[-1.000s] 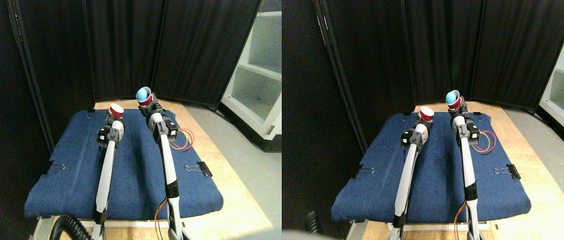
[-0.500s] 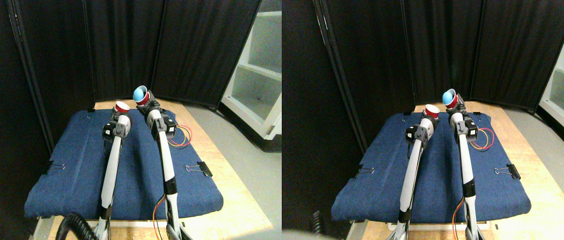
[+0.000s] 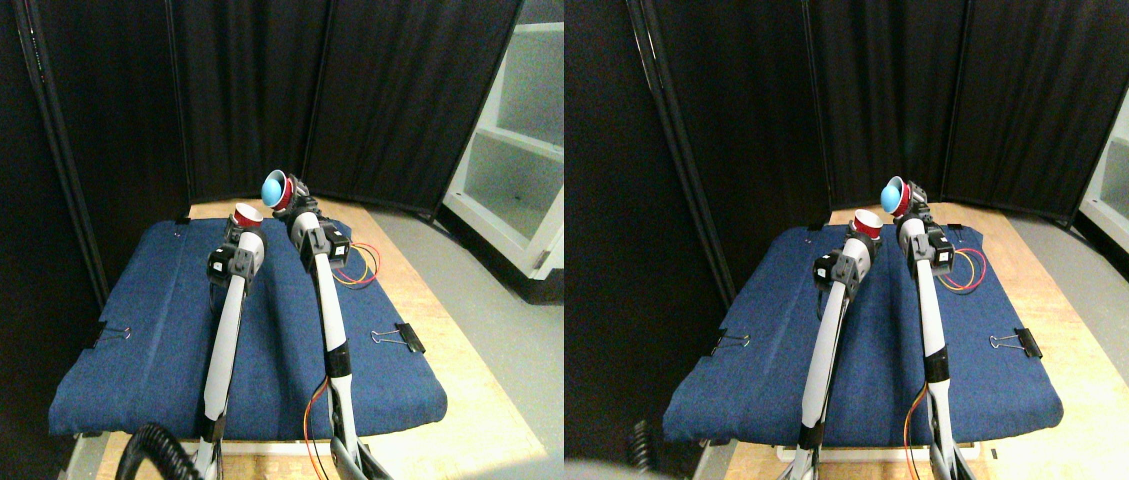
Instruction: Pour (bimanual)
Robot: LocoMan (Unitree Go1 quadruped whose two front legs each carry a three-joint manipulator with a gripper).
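Two red cups are held up over the far end of the blue cloth [image 3: 154,330]. My left gripper [image 3: 244,228] is shut on an upright red cup [image 3: 246,216] with a pale inside. My right gripper [image 3: 290,198] is shut on a second red cup [image 3: 276,189] with a blue ball inside. That cup is tipped far over to the left, its mouth facing the left cup's rim and just above and to the right of it. Nothing is visible passing between the two cups.
The cloth covers a wooden table [image 3: 444,340] and is held by binder clips [image 3: 399,336] at its sides. Red and yellow wires [image 3: 361,270] lie by the right arm. Black curtains [image 3: 244,90] close the back, and a white shelf unit [image 3: 514,150] stands at the right.
The right cup has tipped further over and moved left toward the left cup. The left arm has shifted right and slightly away, bringing its cup under the tipped one.
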